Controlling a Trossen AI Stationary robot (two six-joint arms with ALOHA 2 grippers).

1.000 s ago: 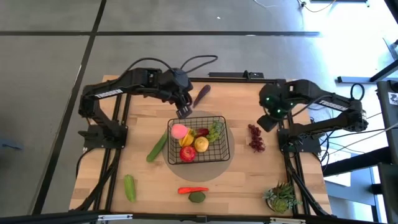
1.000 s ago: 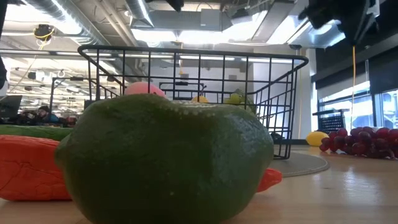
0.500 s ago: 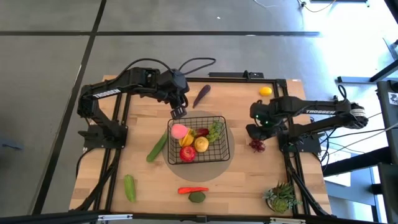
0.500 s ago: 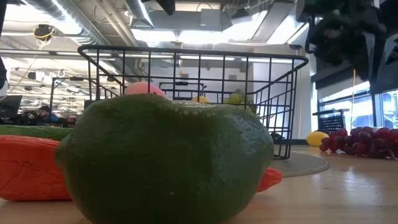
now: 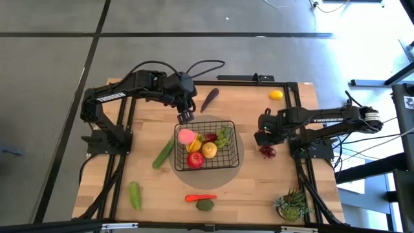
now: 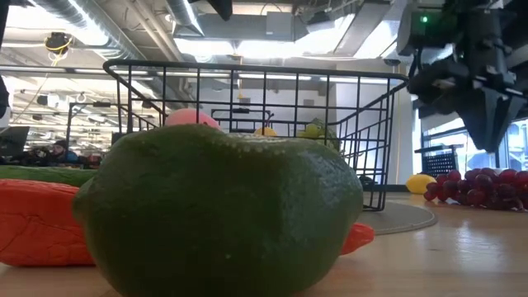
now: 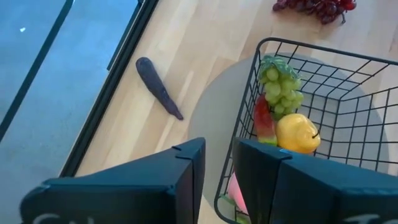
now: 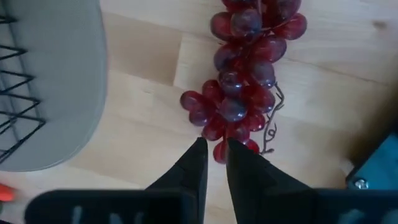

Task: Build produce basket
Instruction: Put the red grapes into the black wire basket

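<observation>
The black wire basket (image 5: 206,144) stands on a round grey mat and holds a pink peach (image 5: 187,136), a red tomato (image 5: 195,159), a yellow pear (image 5: 209,150) and green grapes (image 5: 223,136). The dark red grapes (image 5: 266,151) lie on the table to the basket's right. My right gripper (image 5: 262,137) is slightly open, points down and hovers just above their end nearest the basket (image 8: 221,149). In the low view the gripper (image 6: 493,144) stands clear above the grapes (image 6: 478,186). My left gripper (image 5: 185,116) is slightly open above the basket's far left corner (image 7: 258,46).
A purple eggplant (image 5: 209,99) and a lemon (image 5: 276,95) lie near the far edge. Two cucumbers (image 5: 163,154) (image 5: 134,195) lie left of the basket. A red chilli (image 5: 200,198) and a green fruit (image 5: 205,205) lie near the front edge. A spiky potted plant (image 5: 294,206) stands front right.
My right gripper has gone almost straight down to just over the dark red grapes. The grapes have stayed where they were.
</observation>
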